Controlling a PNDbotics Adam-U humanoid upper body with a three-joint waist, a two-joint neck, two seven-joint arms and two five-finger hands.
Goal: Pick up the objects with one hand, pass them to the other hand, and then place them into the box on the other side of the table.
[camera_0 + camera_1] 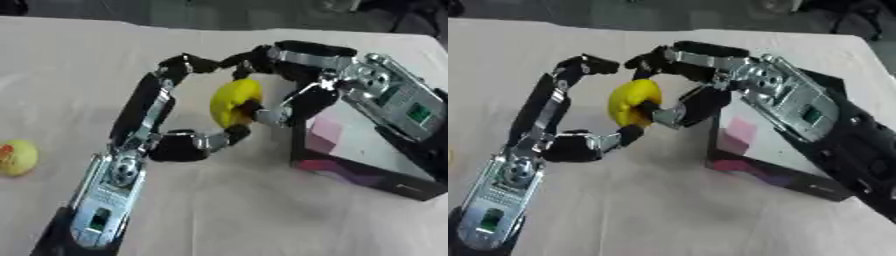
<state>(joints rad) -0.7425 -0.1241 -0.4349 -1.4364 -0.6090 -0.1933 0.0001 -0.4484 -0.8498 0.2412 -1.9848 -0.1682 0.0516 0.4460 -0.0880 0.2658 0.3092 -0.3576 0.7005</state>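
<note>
While both hands meet over the middle of the table, a yellow rounded object (233, 101) sits between them, held up off the cloth. Its shape reads as a thick curved disc or fruit; can't tell more. Left hand (171, 131) comes in from the lower left w/ fingers curled: long fingers arch high above the yellow object, thumb sits near its lower edge, not gripping it. Right hand (302, 75) reaches in from the upper right, fingers bent around the object's top and right side, one dark fingertip touching its face. Only the right hand is closed on it.

Just right of the hands stands the box (367, 165), dark-walled w/ pink & purple panels and a pale inside, partly under the right forearm. Can see a pink block in it.

Well apart, near the left edge, a small yellow ball-like thing w/ an orange-red patch (17, 157) lies on the cloth; only a sliver of it shows in the right eye view.

Table (227, 215) is covered w/ a plain off-white cloth, lightly creased. Beyond its far edge the room is dark, w/ vague black shapes along the top.
</note>
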